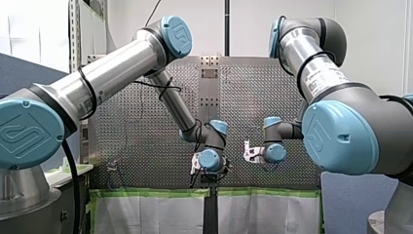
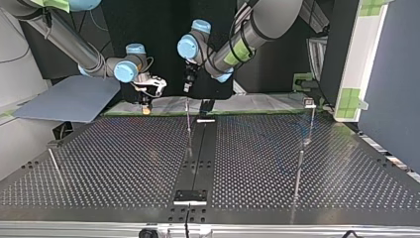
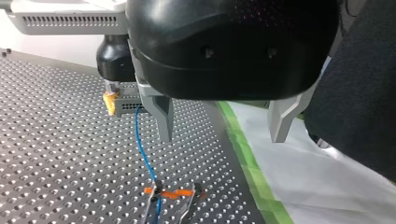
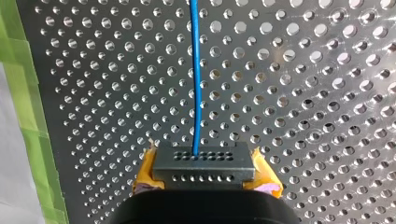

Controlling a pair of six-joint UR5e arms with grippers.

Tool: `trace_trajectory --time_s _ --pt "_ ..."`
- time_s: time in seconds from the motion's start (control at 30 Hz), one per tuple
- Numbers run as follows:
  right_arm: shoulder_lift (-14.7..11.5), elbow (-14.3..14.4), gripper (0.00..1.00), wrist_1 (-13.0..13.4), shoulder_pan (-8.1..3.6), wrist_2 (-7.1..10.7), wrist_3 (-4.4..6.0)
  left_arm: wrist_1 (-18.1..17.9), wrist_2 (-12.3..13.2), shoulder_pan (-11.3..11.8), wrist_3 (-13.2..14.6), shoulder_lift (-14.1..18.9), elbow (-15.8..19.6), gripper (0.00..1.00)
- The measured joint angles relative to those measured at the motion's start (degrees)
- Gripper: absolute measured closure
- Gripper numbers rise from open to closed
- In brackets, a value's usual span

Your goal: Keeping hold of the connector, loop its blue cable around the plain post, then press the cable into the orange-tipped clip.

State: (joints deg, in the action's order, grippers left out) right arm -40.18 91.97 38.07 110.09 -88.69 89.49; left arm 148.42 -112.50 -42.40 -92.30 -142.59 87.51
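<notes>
My right gripper (image 4: 204, 171) is shut on the dark grey connector (image 4: 203, 161), with yellow pads (image 4: 147, 173) on both of its sides. The blue cable (image 4: 195, 70) runs straight ahead from the connector over the perforated plate. In the left wrist view the same connector (image 3: 125, 103) hangs just above the plate, and the cable (image 3: 144, 149) slopes down to the orange-tipped clip (image 3: 173, 193), meeting one of its prongs. My left gripper (image 3: 223, 135) hovers open above the plate beside the cable, its metal fingers (image 3: 163, 119) holding nothing. In the top view both grippers are at the far edge.
Green tape (image 3: 252, 172) and white cloth (image 3: 327, 186) border the plate beside my left gripper. Thin metal posts (image 2: 188, 124) (image 2: 300, 168) (image 2: 311, 119) stand on the table (image 2: 124, 163). A dark strip (image 2: 198, 153) runs down its middle.
</notes>
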Motion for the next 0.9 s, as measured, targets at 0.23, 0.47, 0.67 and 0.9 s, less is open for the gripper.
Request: trace_trajectory --time_s 0.23,0.47,0.67,0.9 --pt "0.0 0.01 1.0 0.0 -0.01 0.06 0.0 -1.89 -1.07 0.45 -2.23 0.0 0.01 0.0" --pt "0.02 0.02 1.0 0.13 -0.03 0.21 0.0 -2.38 -2.37 0.61 -3.0 0.0 0.01 0.0" --pt "0.02 -0.02 1.0 0.36 -0.08 0.86 0.02 -3.35 -2.49 0.63 -3.06 0.0 0.01 0.0" --pt "0.02 -0.01 1.0 0.61 -0.31 0.96 0.08 -3.35 -3.87 0.56 -3.03 0.0 0.01 0.0"
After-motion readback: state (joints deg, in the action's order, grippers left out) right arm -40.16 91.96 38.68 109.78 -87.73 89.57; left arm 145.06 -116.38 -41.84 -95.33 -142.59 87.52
